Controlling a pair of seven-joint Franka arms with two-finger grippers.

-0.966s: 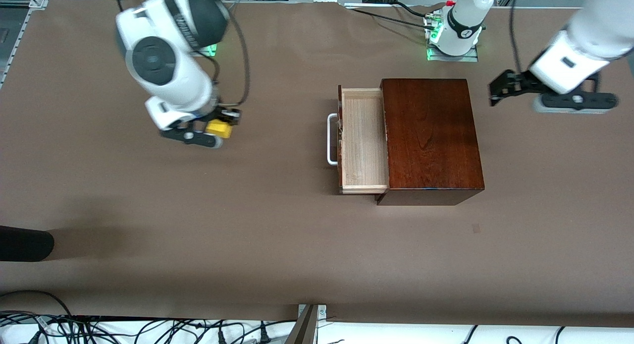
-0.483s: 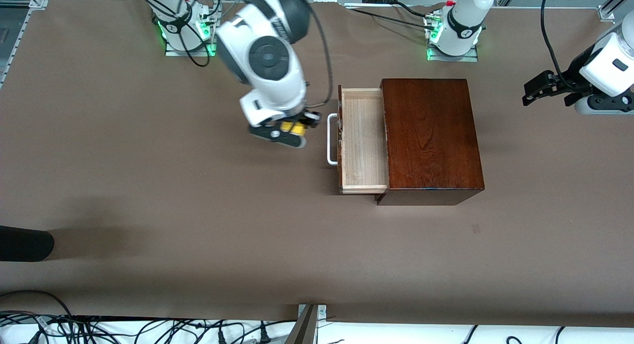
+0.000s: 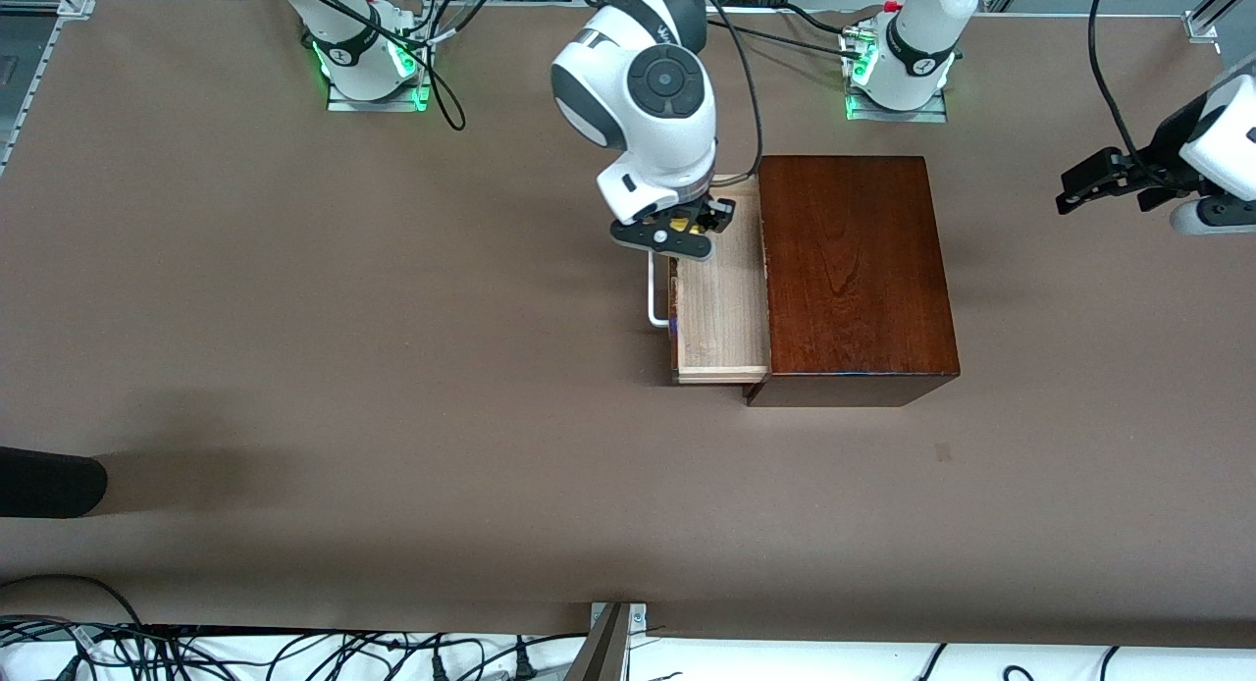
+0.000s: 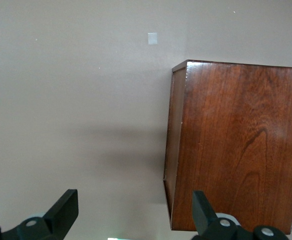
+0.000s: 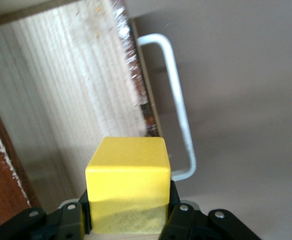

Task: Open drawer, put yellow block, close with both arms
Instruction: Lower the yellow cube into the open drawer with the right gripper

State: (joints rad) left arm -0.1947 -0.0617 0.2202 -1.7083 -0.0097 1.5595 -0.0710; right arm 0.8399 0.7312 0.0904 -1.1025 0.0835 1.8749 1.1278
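Note:
The reddish-brown wooden box (image 3: 854,269) sits mid-table with its drawer (image 3: 721,318) pulled out toward the right arm's end, white handle (image 3: 655,288) showing. My right gripper (image 3: 677,235) is shut on the yellow block (image 3: 693,228) and holds it over the drawer's front edge. In the right wrist view the block (image 5: 128,182) sits between the fingers above the pale tray (image 5: 70,95) and handle (image 5: 178,105). My left gripper (image 3: 1094,181) is open and empty in the air at the left arm's end; its wrist view shows the box (image 4: 238,145) past one finger (image 4: 63,210).
A dark object (image 3: 49,480) lies at the table edge at the right arm's end, nearer the front camera. A small pale mark (image 3: 943,452) sits on the brown tabletop nearer the camera than the box. Cables run along the front edge.
My right gripper has carried the yellow block from the right arm's end to over the open drawer's front edge. My left gripper has drawn farther away from the box.

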